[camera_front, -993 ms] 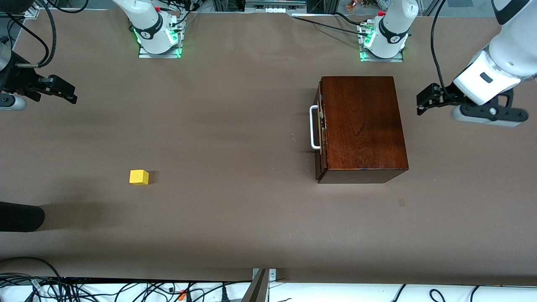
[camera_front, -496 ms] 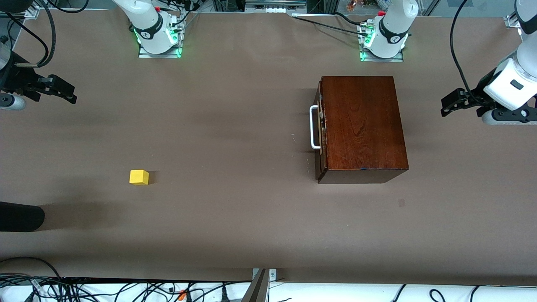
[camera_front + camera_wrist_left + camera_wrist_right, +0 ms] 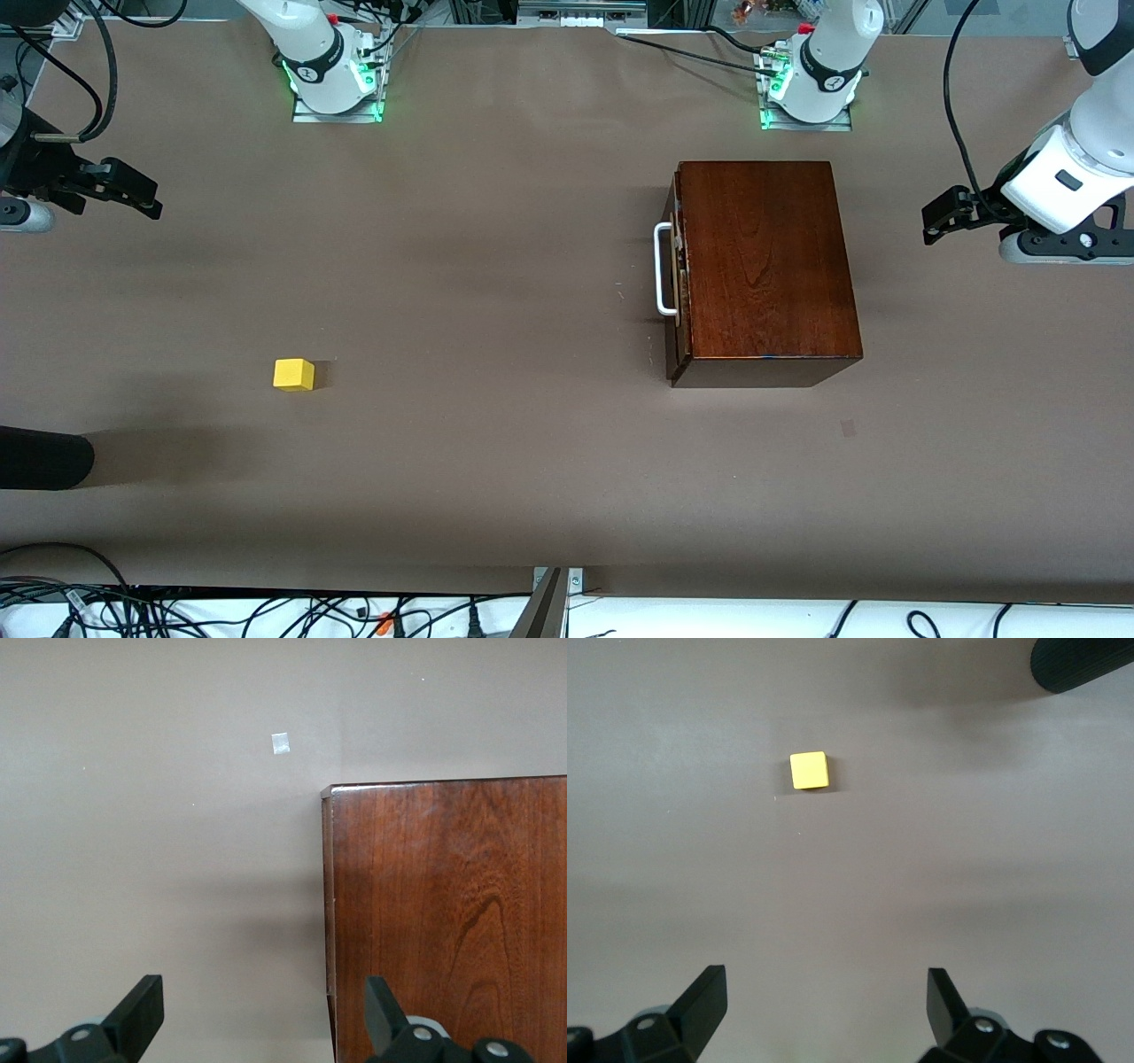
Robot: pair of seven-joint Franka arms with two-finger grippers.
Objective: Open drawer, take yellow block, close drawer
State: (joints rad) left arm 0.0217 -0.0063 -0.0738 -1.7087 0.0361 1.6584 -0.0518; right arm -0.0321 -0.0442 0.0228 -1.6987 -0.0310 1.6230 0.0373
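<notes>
A: Brown matte table [image 3: 496,266], smooth. Box [image 3: 766,266]?

B: Dark mahogany, rectangular, glossy grain, toward the left arm's end. Drawer [image 3: 677,266] pushed in; white U-shaped handle [image 3: 663,270] at the box's 9 o'clock.

A: Yellow block [image 3: 293,374]?

B: Small plain cube on bare table toward the right arm's end, well apart from the box, at its 8 o'clock.

A: Grippers?

B: Left gripper [image 3: 932,218] over table at the box's 3 o'clock, fingers [image 3: 142,1014] spread, holding nothing. Right gripper [image 3: 146,197] at the block's 11 o'clock, jaws wide, empty.
</notes>
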